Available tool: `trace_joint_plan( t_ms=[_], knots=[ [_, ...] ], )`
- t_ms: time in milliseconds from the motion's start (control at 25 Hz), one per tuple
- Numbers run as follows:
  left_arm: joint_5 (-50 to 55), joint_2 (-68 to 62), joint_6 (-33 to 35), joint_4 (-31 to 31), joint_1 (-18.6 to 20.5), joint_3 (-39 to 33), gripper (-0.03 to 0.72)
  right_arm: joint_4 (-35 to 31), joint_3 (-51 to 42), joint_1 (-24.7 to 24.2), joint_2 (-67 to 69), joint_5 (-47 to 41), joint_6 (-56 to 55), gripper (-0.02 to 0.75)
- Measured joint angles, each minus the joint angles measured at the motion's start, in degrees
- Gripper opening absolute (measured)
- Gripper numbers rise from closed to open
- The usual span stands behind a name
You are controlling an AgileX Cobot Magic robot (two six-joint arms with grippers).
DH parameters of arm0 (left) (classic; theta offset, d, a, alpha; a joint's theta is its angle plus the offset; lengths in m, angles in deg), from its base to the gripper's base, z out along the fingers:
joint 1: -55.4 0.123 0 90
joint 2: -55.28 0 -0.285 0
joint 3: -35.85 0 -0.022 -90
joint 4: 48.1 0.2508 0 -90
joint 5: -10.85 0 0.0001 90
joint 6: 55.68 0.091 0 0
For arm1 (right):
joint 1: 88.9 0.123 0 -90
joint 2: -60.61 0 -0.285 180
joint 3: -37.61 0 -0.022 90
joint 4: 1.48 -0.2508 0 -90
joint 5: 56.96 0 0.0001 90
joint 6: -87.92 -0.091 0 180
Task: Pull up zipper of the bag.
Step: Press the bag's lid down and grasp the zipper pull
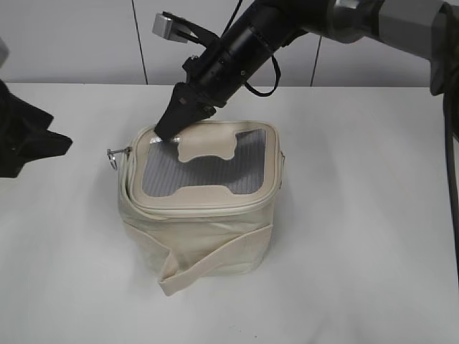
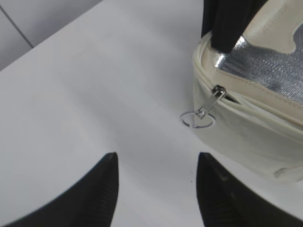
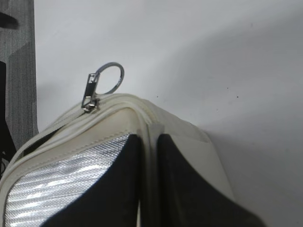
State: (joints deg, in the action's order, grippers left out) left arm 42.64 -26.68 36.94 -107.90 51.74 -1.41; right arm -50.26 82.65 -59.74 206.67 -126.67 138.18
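Observation:
The cream bag [image 1: 208,229] stands mid-table, its lid of grey mesh with a cream patch facing up. The zipper's silver slider [image 1: 128,151] sits at the lid's left corner, and its wire ring hangs outward. My right gripper [image 1: 169,129] reaches across to the lid's back-left rim. In the right wrist view it [image 3: 147,137] is shut on the cream rim, with the slider [image 3: 89,101] just beyond. My left gripper [image 2: 156,158] is open and empty over the table, short of the slider [image 2: 218,91] and ring [image 2: 197,119]. It shows at the left edge in the exterior view [image 1: 29,140].
The white table [image 1: 358,251] runs all round the bag. A wide cream strap [image 1: 208,265] hangs across the bag's front side. A pale wall with panel seams stands behind the table.

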Motion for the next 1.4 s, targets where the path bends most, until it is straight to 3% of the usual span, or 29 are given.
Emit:
trace_joint_plan(
  t_ms=[440, 1000, 1120, 1320, 1400],
  knots=[
    [-0.5, -14.6, 14.6, -0.1, -7.2, 8.5, 0.404, -0.2, 0.0, 0.0, 0.0, 0.0, 0.0, 0.082],
    [-4.5, -18.3, 16.3, 3.4, -10.8, 8.7, 0.389, -0.8, 0.0, 0.0, 0.0, 0.0, 0.0, 0.074],
    [-4.9, -18.6, 16.3, 3.4, -10.9, 8.7, 0.305, -0.8, 0.0, 0.0, 0.0, 0.0, 0.0, 0.074],
    [-4.9, -18.6, 16.4, 3.7, -10.9, 8.7, 0.059, -0.8, 0.0, -0.1, 0.0, 0.0, 0.0, 0.074],
    [-4.4, -18.6, 16.4, 5.1, -10.9, 8.7, -0.001, -0.8, 0.0, -0.1, 0.0, 0.0, 0.0, 0.074]
  ],
)
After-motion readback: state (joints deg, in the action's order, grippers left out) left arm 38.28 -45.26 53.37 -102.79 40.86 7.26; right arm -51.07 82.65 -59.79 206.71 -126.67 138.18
